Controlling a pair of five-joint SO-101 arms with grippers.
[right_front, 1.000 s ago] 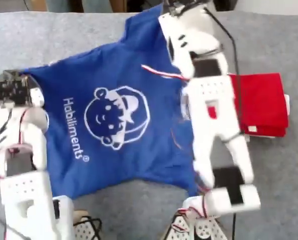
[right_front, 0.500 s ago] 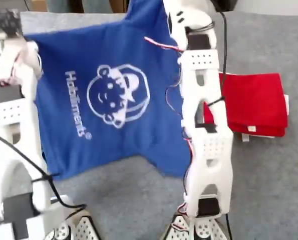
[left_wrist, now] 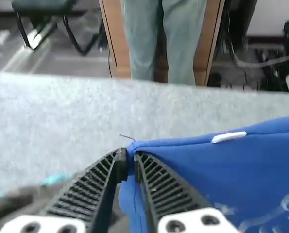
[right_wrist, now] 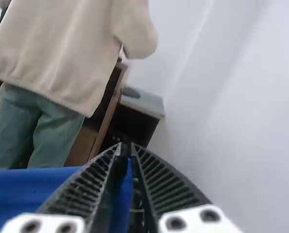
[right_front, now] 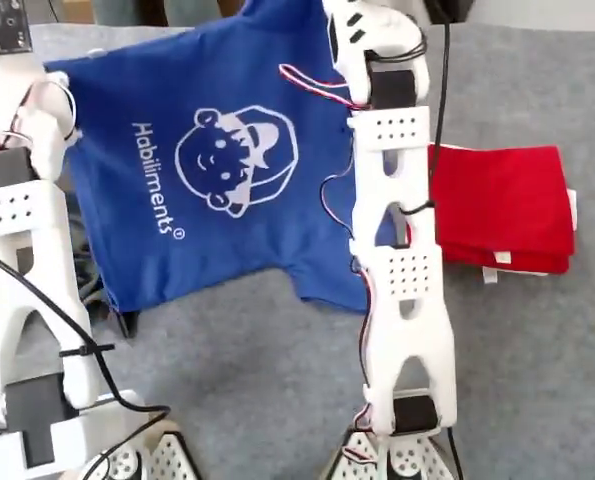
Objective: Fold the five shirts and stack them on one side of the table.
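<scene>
High view: we log the blue shirt [right_front: 227, 180] held up, print showing, over the grey counter [right_front: 537, 380], spread from the centre out toward 11 o'clock. One sleeve points toward 6 o'clock. The left arm [right_front: 22, 210] runs up the 9 o'clock side to the shirt's corner near 10 o'clock. The right arm [right_front: 397, 250] runs from 6 o'clock across the shirt's edge up to 12 o'clock.

A folded red shirt [right_front: 507, 205] sits at 3 o'clock, just beside the right arm, with a white edge [right_front: 574, 208] showing under it. The arm covers the gap, so we cannot tell whether red and blue cloth touch.

Left wrist view: the left claw [left_wrist: 127, 156] is closed, with the blue shirt's edge pinched between its ribbed tips. A small white tag [left_wrist: 228, 137] lies on the cloth near the grip.

Right wrist view: the right claw [right_wrist: 126, 148] is closed too, with blue cloth clamped between its tips.
</scene>
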